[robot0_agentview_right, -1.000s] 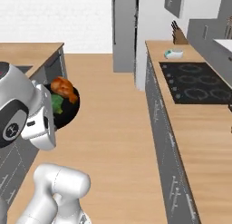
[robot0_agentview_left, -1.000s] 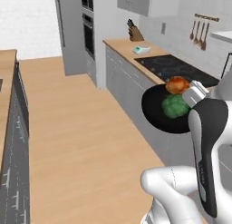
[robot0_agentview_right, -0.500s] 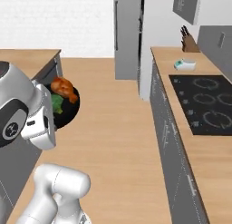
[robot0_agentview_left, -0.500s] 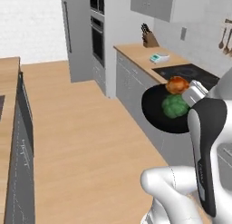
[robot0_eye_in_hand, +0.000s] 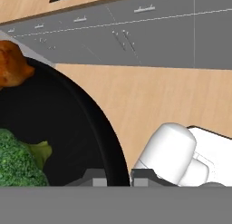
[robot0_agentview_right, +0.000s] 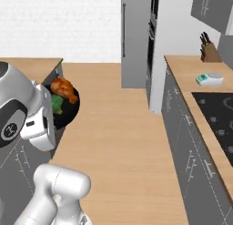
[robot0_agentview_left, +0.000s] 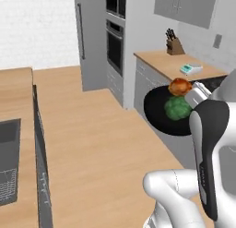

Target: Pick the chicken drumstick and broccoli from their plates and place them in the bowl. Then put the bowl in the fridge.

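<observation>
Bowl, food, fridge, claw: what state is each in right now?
Bowl: held off the floor by its rim, upright.
Drumstick: in the bowl.
Broccoli: in the bowl, beside the drumstick.
Claw: shut on the bowl's rim.
Fridge: door shut.

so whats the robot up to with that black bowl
The arm is carrying the black bowl above the kitchen floor, its gripper shut on the rim. The chicken drumstick and the broccoli already lie inside it. The grey fridge stands ahead at the end of the aisle with its door closed, so putting the bowl in there is the step not yet done.
</observation>
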